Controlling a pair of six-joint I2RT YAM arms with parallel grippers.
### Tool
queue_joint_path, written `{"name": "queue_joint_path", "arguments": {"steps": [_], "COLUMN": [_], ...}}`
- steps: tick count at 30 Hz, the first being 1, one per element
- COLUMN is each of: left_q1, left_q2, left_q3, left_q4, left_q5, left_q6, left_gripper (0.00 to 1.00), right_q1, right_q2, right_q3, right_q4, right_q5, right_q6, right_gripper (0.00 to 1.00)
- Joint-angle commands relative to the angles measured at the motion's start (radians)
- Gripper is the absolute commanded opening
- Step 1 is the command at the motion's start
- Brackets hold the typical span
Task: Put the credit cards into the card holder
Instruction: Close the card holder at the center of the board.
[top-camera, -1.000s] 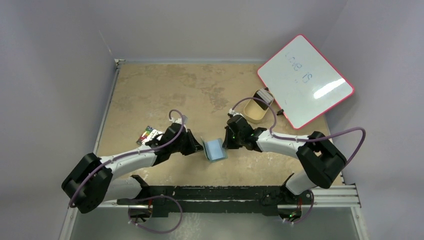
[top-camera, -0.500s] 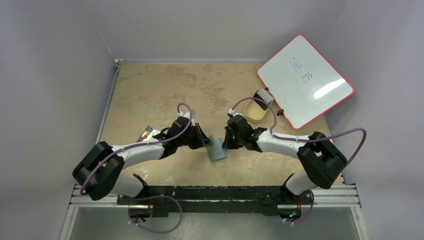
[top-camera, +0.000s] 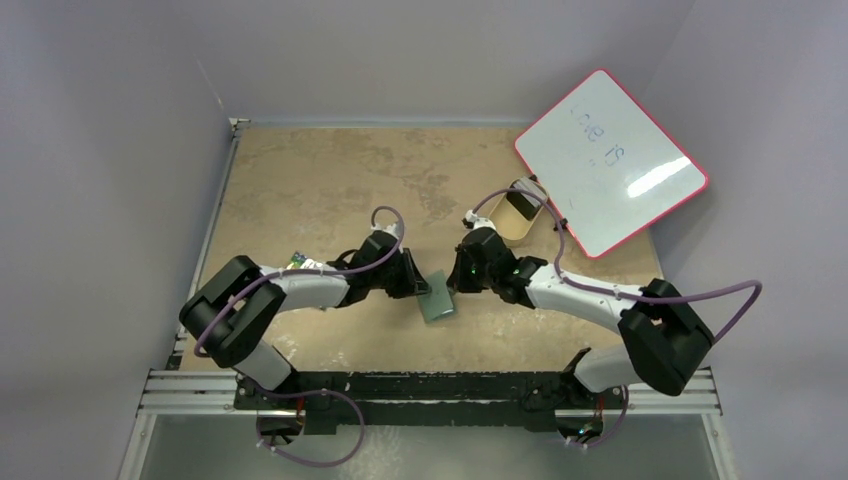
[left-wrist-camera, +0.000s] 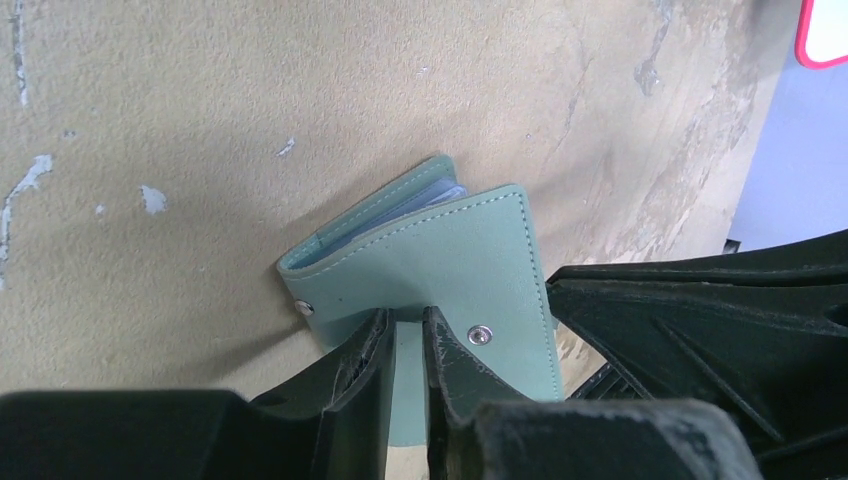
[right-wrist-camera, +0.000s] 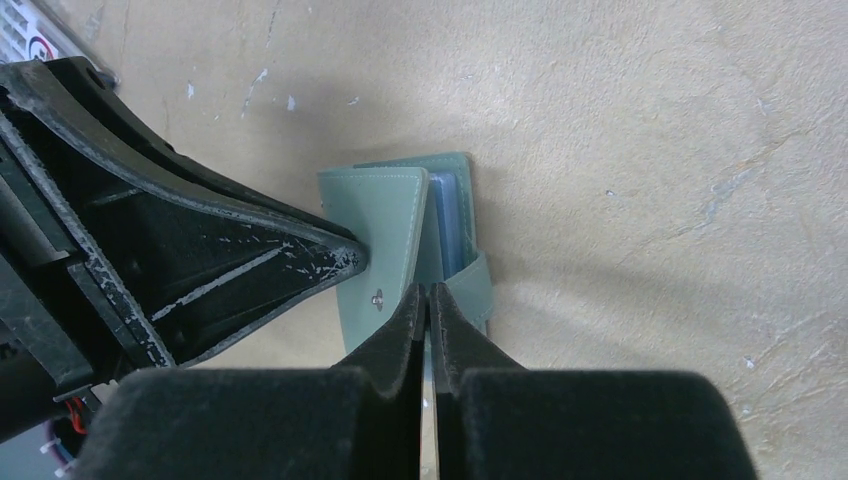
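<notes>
Tan tabletop (top-camera: 300, 180): card holder (top-camera: 436, 298) half-folded, long axis apparently running near-to-far.

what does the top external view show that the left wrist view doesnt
Only the top external view: the tan tray by the whiteboard, a small colourful flat item beside the left arm, and both arms whole.
Only the left wrist view: two metal snap studs, pale stitching along the cover edge, and clear sleeves inside the fold.
Both: the green card holder, the tan table, and at least a corner of the whiteboard's pink edge.
</notes>
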Motion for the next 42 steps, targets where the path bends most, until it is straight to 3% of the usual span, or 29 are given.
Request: {"name": "queue_joint_path", "arguments": {"steps": [1, 15, 21, 26, 33, 42], "left_q1": [-0.014, -0.054, -0.062, -0.062, -0.062, -0.062], "left_q2": [0.034, 0.077, 0.084, 0.06, 0.083, 0.096], "left_q3": [0.037, 0.113, 0.113, 0.092, 0.105, 0.16], "left_q4": [-0.001, -0.16, -0.147, -0.101, -0.044, -0.105], "left_q5": [-0.032, -0.157, -0.146, -0.113, -0.036, -0.051], "left_q6": [0.052, 0.115, 0.095, 0.039, -0.024, -0.008], "left_gripper": [0.16, 0.17, 0.17, 0.17, 0.17, 0.18], "right_q1": [0.001, -0.026, -0.027, -0.027, -0.028, -0.045], "right_q2": [-0.019, -0.108, -0.08, -0.011, -0.026, -0.144], "right_q3": [-0.001, -0.048, -0.053, -0.053, -0.01, -0.005], "right_q4": [0.018, 0.02, 0.091, 0.17, 0.033, -0.105], "right_q5": [0.015, 0.054, -0.03, -0.102, -0.094, -0.031], "right_q6": [0.011, 0.068, 0.045, 0.052, 0.04, -0.015], "right_gripper": [0.02, 0.01, 0.02, 0.09, 0.27, 0.27]}}
